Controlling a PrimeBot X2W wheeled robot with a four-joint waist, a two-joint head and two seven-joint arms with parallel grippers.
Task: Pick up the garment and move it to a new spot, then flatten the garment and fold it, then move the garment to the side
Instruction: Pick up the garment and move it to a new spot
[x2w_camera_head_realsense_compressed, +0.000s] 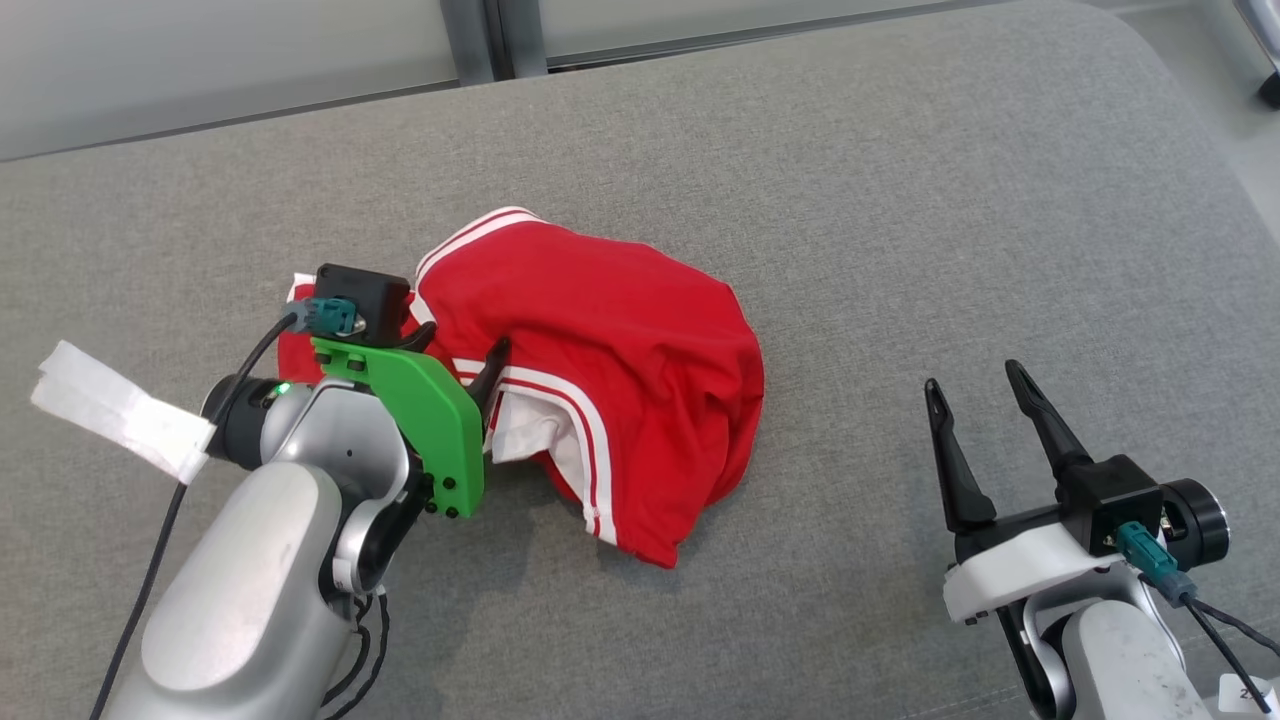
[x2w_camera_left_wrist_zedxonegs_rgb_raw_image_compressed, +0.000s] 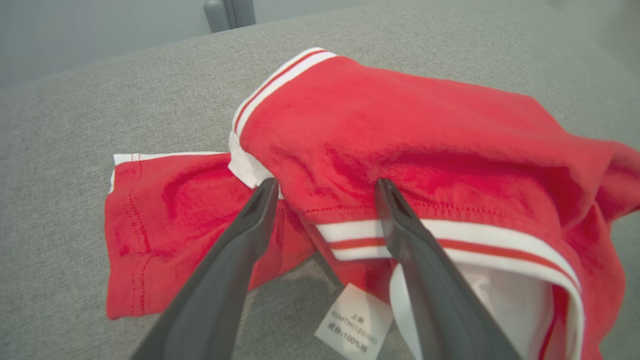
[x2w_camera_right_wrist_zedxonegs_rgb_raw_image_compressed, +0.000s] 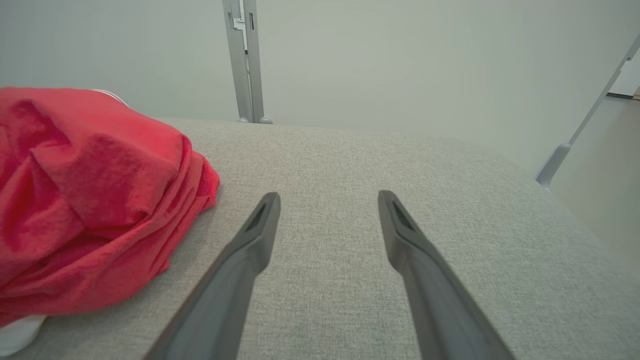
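Observation:
The garment (x2w_camera_head_realsense_compressed: 620, 340) is a red piece with white stripes, lying crumpled in a heap on the grey padded surface (x2w_camera_head_realsense_compressed: 900, 200). My left gripper (x2w_camera_head_realsense_compressed: 462, 350) stands open at the heap's left side. In the left wrist view its fingers straddle the striped hem of the garment (x2w_camera_left_wrist_zedxonegs_rgb_raw_image_compressed: 400, 130), tips resting at the cloth, with the left gripper (x2w_camera_left_wrist_zedxonegs_rgb_raw_image_compressed: 326, 184) holding nothing. A white care label (x2w_camera_left_wrist_zedxonegs_rgb_raw_image_compressed: 352, 322) hangs below the hem. My right gripper (x2w_camera_head_realsense_compressed: 972, 376) is open over bare surface to the right of the heap. Its wrist view shows the garment (x2w_camera_right_wrist_zedxonegs_rgb_raw_image_compressed: 85, 175) well left of the right gripper (x2w_camera_right_wrist_zedxonegs_rgb_raw_image_compressed: 328, 195).
The padded surface's back edge meets a pale wall with a grey post (x2w_camera_right_wrist_zedxonegs_rgb_raw_image_compressed: 245, 60). A strip of white tape (x2w_camera_head_realsense_compressed: 110, 410) hangs off my left arm's cable. The surface curves down at the far right corner (x2w_camera_head_realsense_compressed: 1200, 110).

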